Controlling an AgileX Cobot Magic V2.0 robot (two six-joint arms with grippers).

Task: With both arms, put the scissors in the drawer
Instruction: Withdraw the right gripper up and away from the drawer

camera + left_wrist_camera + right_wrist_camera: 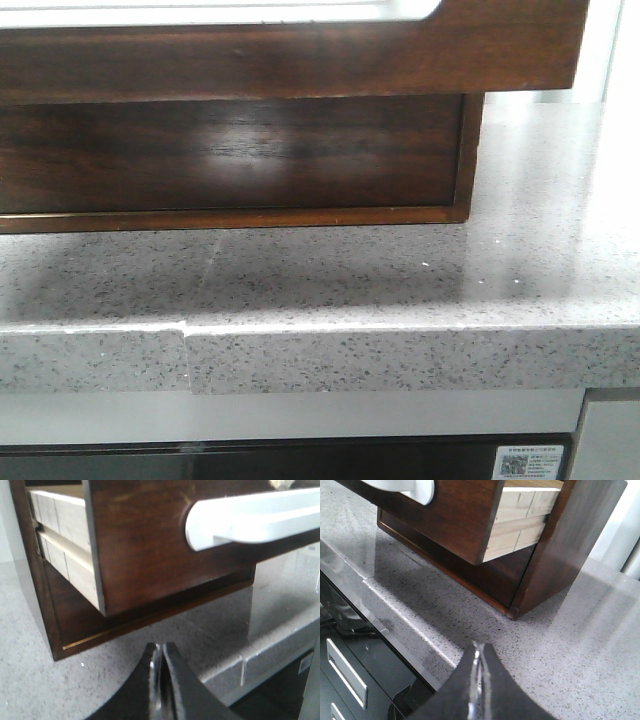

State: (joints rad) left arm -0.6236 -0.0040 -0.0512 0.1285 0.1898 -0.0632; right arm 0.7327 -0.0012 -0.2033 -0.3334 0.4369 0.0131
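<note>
The dark brown glossy wooden drawer [150, 555] with the white rounded handle is pulled out over the grey speckled stone counter [400, 280]. The scissors are not visible in any view. Left gripper [160, 665] and right gripper [479, 662], both clenched and empty, hover just before its front corners, one each side.

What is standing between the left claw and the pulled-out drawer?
Nothing visible. In the left wrist view only bare grey countertop lies between the left claw, shut and empty, and the drawer. The scissors appear in no view.
</note>
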